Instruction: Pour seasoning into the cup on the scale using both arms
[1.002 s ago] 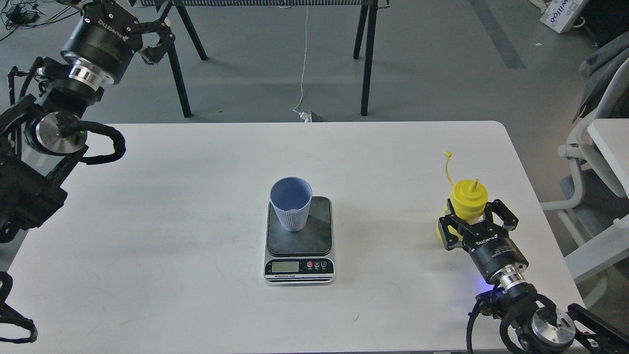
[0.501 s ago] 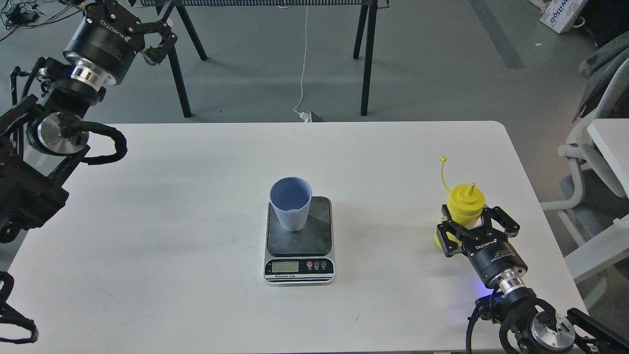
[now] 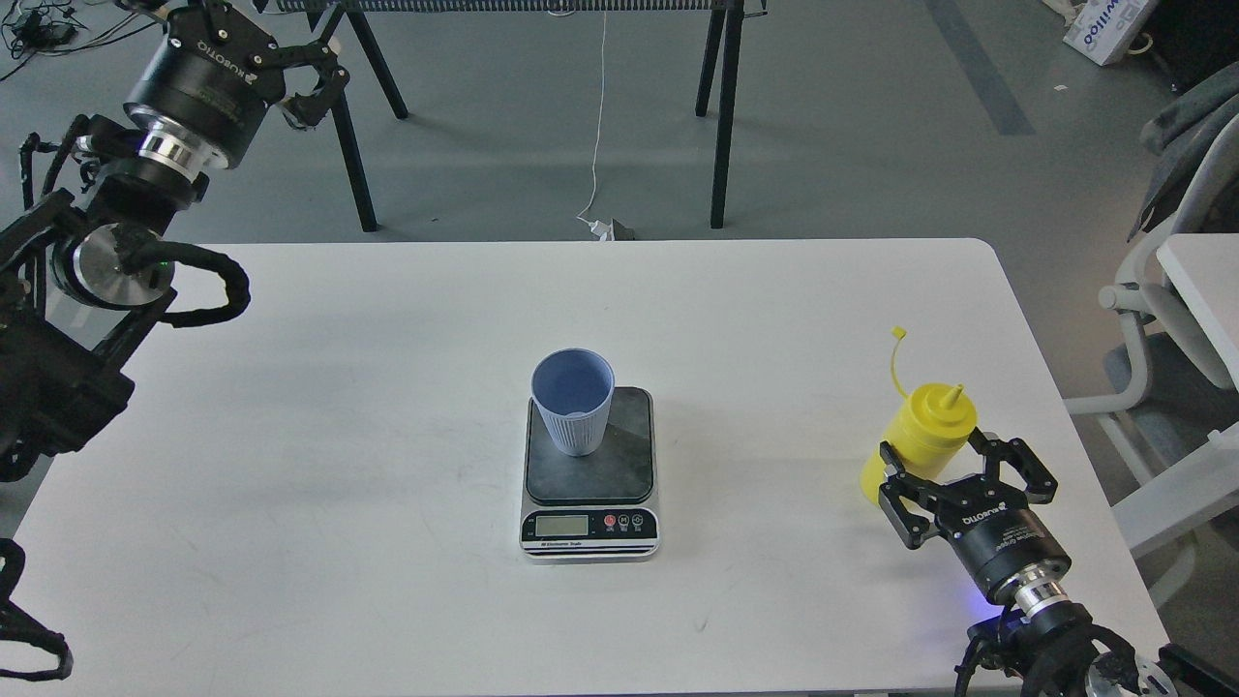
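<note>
Risk: our right gripper (image 3: pixel 953 465) sits wide open beside seasoning (image 3: pixel 918 440), which stands upright; a nudge from one finger could tip it on table (image 3: pixel 387 387). Right arm low, reaching forward. Left gripper (image 3: pixel 308 77) high, far from cup (image 3: pixel 573 402) on scale (image 3: pixel 589 479), grasping nothing, claw spread.

**Right gripper open around the bottle, cup on the scale**

You see the cup (image 3: pixel 573 402) upright on the scale (image 3: pixel 589 474) at mid-table (image 3: pixel 387 387). At right, your right gripper (image 3: pixel 963 474) straddles the yellow seasoning (image 3: pixel 920 440), fingers spread on either side. Your left gripper (image 3: pixel 310 77) hangs high, past the table's far-left corner, fingers apart
</note>
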### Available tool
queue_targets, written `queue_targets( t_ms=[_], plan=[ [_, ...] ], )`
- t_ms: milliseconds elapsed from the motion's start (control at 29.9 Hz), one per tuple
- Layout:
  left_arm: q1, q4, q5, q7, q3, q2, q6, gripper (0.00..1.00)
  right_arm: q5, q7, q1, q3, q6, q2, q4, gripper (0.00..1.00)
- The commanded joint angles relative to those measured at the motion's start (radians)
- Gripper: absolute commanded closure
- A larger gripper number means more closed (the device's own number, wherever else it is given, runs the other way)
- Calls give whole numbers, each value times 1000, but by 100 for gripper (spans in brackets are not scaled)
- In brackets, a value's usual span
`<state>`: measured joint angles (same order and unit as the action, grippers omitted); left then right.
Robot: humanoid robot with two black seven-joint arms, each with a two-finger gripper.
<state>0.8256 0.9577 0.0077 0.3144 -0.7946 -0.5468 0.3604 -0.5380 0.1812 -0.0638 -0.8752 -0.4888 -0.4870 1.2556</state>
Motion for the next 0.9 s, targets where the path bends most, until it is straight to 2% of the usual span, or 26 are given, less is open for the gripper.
queue_targets(
  t_ms=[0, 200, 301, 468, 701, 868],
  plan=[
    [1, 0, 0, 0, 0, -1, 2, 0, 3, 0, -59, 1, 0, -51, 36, 3],
    [1, 1, 0, 2, 0, 2, 0, 0, 9, 1, -128, -2, 0, -126, 44, 1],
    [0, 1, 0, 0, -2, -1, 0, 0, 9, 21, -130, -10, 0, -191, 33, 1],
    [-2, -5, -5, -2, -2, 4, 0, 0, 18, 35, -96, -146, 0, -231, -27, 1],
    [-14, -36, -15, 2, -23, 15, 0, 0, 70, 40, 194, -203, 0, -223, -229, 1],
    [-16, -158, -44, -8, -60, 33, 12, 0, 133, 34, 439, -150, 0, -220, -390, 1]
  ],
)
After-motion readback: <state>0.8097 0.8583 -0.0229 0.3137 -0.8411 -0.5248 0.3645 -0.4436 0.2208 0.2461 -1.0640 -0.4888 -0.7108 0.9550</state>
